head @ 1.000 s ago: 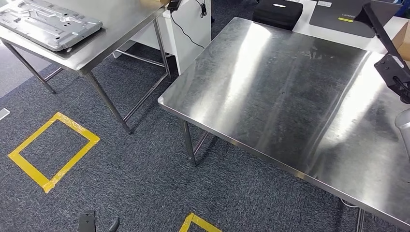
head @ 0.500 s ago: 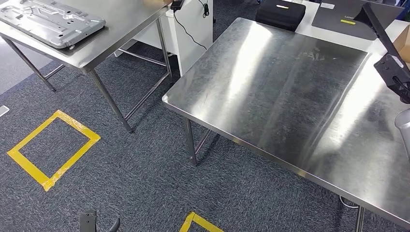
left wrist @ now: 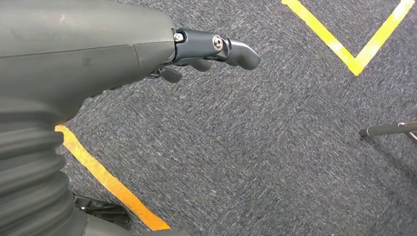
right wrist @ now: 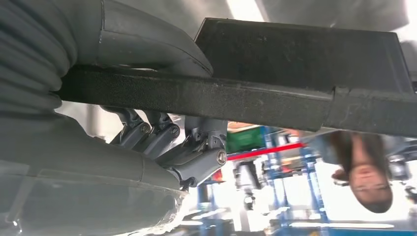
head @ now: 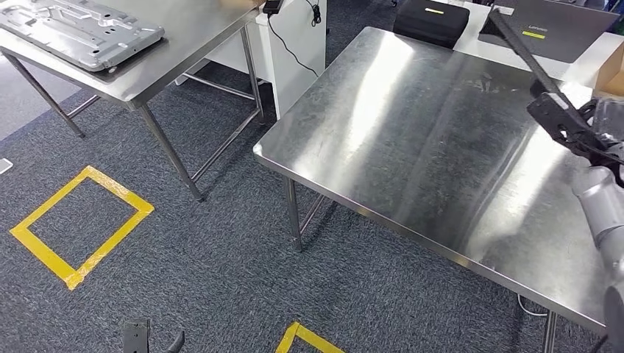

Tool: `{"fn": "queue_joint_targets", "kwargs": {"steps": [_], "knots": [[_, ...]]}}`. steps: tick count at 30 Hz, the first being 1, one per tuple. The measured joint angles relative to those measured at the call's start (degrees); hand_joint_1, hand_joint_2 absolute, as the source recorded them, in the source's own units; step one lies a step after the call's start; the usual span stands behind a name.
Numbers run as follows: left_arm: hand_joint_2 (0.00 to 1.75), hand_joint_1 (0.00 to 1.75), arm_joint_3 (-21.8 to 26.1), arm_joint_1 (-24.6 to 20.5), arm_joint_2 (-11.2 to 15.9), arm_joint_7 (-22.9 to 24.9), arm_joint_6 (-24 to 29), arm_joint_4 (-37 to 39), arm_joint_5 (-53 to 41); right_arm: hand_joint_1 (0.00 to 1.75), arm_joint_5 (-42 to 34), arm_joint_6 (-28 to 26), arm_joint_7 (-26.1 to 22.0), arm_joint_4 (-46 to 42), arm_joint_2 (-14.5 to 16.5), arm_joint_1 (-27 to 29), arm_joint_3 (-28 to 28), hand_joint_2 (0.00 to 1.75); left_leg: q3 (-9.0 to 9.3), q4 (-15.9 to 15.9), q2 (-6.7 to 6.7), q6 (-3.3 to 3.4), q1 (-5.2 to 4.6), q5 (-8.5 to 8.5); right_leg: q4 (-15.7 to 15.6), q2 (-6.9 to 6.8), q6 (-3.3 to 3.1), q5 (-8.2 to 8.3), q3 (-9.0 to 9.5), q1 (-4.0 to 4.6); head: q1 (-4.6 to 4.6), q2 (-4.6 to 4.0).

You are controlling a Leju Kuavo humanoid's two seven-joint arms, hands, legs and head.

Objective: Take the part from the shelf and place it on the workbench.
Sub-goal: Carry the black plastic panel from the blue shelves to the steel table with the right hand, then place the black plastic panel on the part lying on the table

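Note:
A long black part (head: 531, 62) with a broad, flat face hangs over the right side of the steel workbench (head: 412, 147). My right hand (head: 600, 121) grips it by its edge. In the right wrist view, the fingers (right wrist: 162, 135) curl under the black edge (right wrist: 275, 101) and the thumb lies over it. My left hand (left wrist: 98, 64) hangs over the grey carpet, holding nothing, with its fingers loosely extended.
A second steel table (head: 184, 29) at the back left carries a grey metal plate (head: 81, 29). Yellow tape squares (head: 81, 224) mark the carpet. A black case (head: 430, 18), a laptop (head: 559, 22) and a cardboard box (head: 611, 70) lie beyond the bench. A person (right wrist: 366, 172) stands nearby.
My right arm has come further into view, carrying the black part leftward over the bench's right side. The whole scene has shifted slightly as the camera moved.

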Motion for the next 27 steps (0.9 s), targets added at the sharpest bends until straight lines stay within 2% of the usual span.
{"fn": "queue_joint_targets", "kwargs": {"steps": [5, 12, 16, 17, 21, 27], "knots": [[1.75, 0.0, 0.0, 0.0, 0.0, 0.3, 0.3, 0.0, -0.4, 1.75, 0.5, 0.0, -0.4, -0.9, 2.3, 0.3, 0.8, 1.75, -0.21, 0.1, -0.17, 0.15, -0.02, 0.12, -0.1, -0.28, 0.09, 0.06, -0.03, 0.0, -0.01, 0.01], [1.75, 0.0, 0.0, 0.0, 0.0, 0.3, 0.1, 0.0, -0.3, 1.75, 0.4, 0.0, -0.4, -1.0, 3.1, 0.3, 0.9, 1.75, -0.36, 0.1, -0.24, 0.16, -0.05, 0.12, -0.2, -0.37, 0.2, 0.14, -0.03, -0.01, 0.0, -0.01], [1.75, 0.0, 0.0, 0.0, 0.0, 0.3, 0.0, 0.0, -0.3, 0.0, 0.3, -0.1, -0.4, -1.0, 3.1, 0.3, 0.9, 0.0, -0.39, 0.1, -0.24, 0.16, -0.06, 0.12, -0.3, -0.37, 0.23, 0.16, -0.03, -0.01, 0.01, 0.01], [1.75, 0.0, 0.0, 0.0, 0.0, 0.3, 0.0, 0.0, -0.3, 0.0, 0.3, -0.1, -0.4, -1.0, 3.1, 0.3, 0.9, 0.0, -0.39, 0.2, -0.24, 0.16, -0.06, 0.11, -0.3, -0.37, 0.23, 0.16, -0.03, -0.01, 0.0, 0.0], [0.0, 0.0, 0.0, 0.0, 0.0, 1.4, 0.3, 0.0, -0.4, 0.0, 0.6, -0.2, -0.2, -1.0, 3.1, 0.3, 0.9, 0.0, -0.42, 0.2, -0.24, 0.17, -0.06, 0.11, -0.3, -0.37, 0.24, 0.16, -0.03, -0.01, -0.01, -0.01], [0.0, 0.0, -0.1, 0.0, 0.0, 5.1, -1.0, 0.0, -1.4, 0.0, 1.2, -0.1, 0.2, -1.0, 3.2, 0.2, 1.4, 0.0, -0.43, 0.2, -0.24, 0.18, -0.06, 0.11, -0.3, -0.37, 0.24, 0.17, -0.04, -0.01, 0.0, 0.01]]}}
